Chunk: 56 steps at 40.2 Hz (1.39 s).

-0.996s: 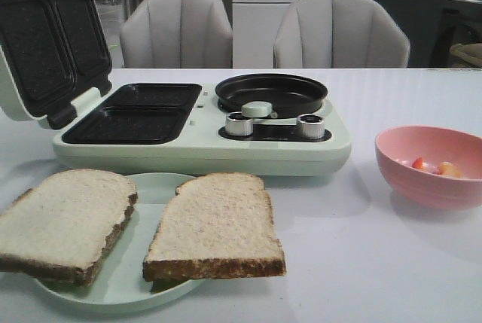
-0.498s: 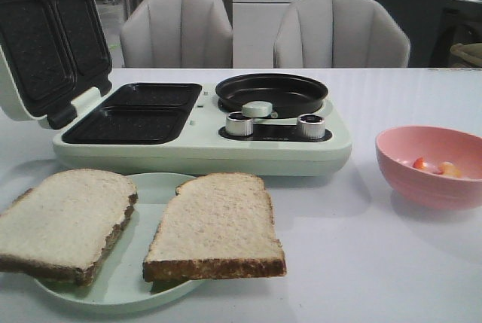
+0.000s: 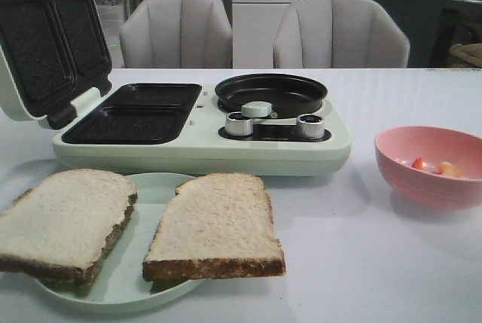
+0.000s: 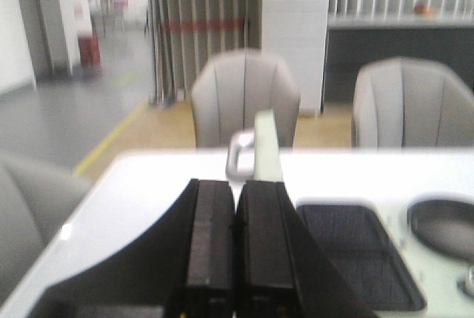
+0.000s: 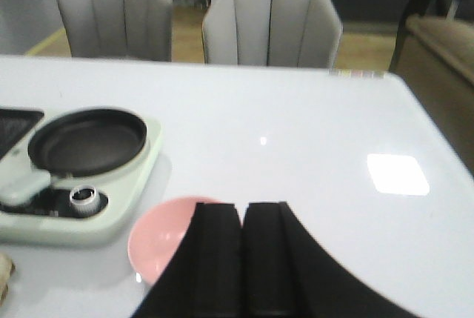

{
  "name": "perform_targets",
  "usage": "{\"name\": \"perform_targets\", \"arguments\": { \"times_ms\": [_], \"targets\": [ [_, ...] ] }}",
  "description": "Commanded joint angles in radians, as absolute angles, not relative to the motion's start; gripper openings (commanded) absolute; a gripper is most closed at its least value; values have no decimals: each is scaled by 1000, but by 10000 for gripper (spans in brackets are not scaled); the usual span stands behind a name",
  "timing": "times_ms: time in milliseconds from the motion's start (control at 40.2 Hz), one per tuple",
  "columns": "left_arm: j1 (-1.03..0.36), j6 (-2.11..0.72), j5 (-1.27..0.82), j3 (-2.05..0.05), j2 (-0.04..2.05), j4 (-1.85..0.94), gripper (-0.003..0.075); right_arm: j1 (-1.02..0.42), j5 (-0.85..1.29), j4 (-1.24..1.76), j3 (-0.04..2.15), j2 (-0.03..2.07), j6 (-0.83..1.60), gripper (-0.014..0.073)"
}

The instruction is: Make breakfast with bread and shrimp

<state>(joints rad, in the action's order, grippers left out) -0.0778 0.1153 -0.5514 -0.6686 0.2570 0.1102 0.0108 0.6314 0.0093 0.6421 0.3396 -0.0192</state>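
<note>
Two slices of bread, the left slice [image 3: 64, 219] and the right slice [image 3: 217, 225], lie on a pale green plate [image 3: 147, 187] at the front left. The shrimp [image 3: 437, 166], a few orange-pink pieces, lie in a pink bowl [image 3: 429, 187] at the right. The bowl also shows in the right wrist view [image 5: 159, 236], partly behind my right gripper [image 5: 244, 208], which is shut and empty above it. My left gripper [image 4: 237, 184] is shut and empty, above the table's left side near the open lid's handle [image 4: 241, 156]. Neither gripper shows in the front view.
A pale green breakfast maker [image 3: 196, 142] stands mid-table with its lid [image 3: 45, 44] open at the left, two dark grill wells [image 3: 139, 112], a round black pan [image 3: 271, 91] and two knobs [image 3: 275, 125]. Two grey chairs [image 3: 263, 33] stand behind the table.
</note>
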Motion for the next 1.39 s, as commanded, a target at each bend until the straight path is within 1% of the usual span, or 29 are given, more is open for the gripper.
{"name": "perform_targets", "arguments": {
  "times_ms": [0,100,249,373,398,423,448,498,523,573,622,647,697,747,821,946,1195,1294,1369],
  "targets": [
    [-79,123,-573,-703,323,103,98,11,656,0,678,429,-17,36],
    [-79,123,-602,-703,357,103,98,11,712,0,678,491,-17,36],
    [-79,123,-570,-703,401,102,98,11,715,0,678,592,-17,36],
    [-79,123,-569,-703,417,99,111,11,713,0,678,616,-17,44],
    [-79,123,-572,-703,422,99,134,11,713,0,678,616,-17,71],
    [-79,123,-576,-703,424,99,167,11,713,0,678,616,-17,117],
    [-79,123,-578,-703,429,99,223,11,713,0,678,616,-17,178],
    [-79,123,-582,-703,436,99,373,11,712,0,678,616,-17,333],
    [-79,123,-582,-703,439,99,420,11,712,0,678,616,-17,365],
    [-79,123,-586,-703,444,99,515,11,717,0,678,616,-17,472],
    [-79,115,-586,-703,452,104,578,11,722,0,678,616,-17,527],
    [-79,104,-586,-703,456,104,594,11,725,0,678,616,-17,550],
    [-79,53,-586,-703,467,104,607,11,726,0,678,616,-17,564],
    [-90,30,-581,-703,476,98,604,11,733,0,678,616,-17,560],
    [-137,0,-577,-700,485,97,604,11,746,0,678,616,-17,557],
    [-285,-88,-581,-667,492,144,604,11,747,0,678,616,-17,557],
    [-609,-90,-607,-476,502,374,604,11,747,0,678,616,-17,557],
    [-723,-90,-609,-395,524,488,604,11,747,0,678,616,-17,557],
    [-794,-88,-614,-373,551,571,603,11,747,0,678,616,-17,557]
  ]
}}
